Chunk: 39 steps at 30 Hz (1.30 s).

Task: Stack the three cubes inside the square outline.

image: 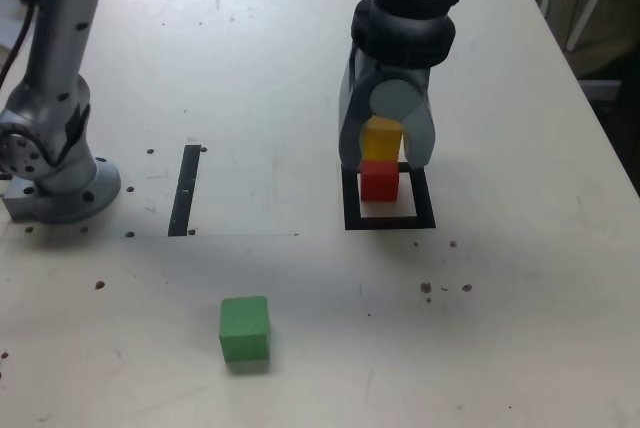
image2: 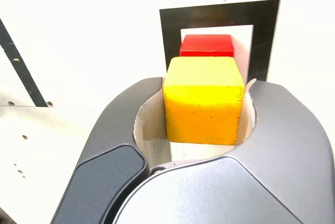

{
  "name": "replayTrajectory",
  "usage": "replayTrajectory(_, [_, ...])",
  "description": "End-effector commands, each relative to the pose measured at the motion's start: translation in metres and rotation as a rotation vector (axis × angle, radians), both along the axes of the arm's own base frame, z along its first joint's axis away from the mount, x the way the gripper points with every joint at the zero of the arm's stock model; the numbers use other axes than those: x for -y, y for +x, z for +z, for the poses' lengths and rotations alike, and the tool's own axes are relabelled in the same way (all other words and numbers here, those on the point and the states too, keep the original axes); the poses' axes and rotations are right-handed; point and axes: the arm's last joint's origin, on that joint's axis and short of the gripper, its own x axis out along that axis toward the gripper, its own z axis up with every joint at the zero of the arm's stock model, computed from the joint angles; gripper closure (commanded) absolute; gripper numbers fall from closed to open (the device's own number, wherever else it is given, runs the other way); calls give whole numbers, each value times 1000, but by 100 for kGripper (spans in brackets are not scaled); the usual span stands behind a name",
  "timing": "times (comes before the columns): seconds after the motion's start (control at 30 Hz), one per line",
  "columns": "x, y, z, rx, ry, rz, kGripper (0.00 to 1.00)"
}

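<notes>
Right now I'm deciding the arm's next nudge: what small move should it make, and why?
Probably ease the yellow cube down squarely onto the red cube, then release. The gripper is shut on it directly above the red one, which sits inside the square outline; the green cube waits apart.

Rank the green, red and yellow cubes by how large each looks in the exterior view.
1. green cube, largest in the exterior view and nearest the camera.
2. red cube, inside the square outline.
3. yellow cube, partly hidden by the gripper jaws holding it.
Nearness and hiding probably explain the differences, so true sizes may match.
</notes>
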Motion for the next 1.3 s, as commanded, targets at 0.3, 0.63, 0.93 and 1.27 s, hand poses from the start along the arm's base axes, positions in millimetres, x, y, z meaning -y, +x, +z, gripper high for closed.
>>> replayTrajectory(0.3, [0, 1, -8, -2, -18, -6, 75])
replayTrajectory(0.63, [1, 3, -12, -5, -30, -19, 33])
replayTrajectory(0.93, [0, 0, -13, -15, -27, -24, 0])
replayTrajectory(1.27, [3, -17, 11, 48, 12, -48, 0])
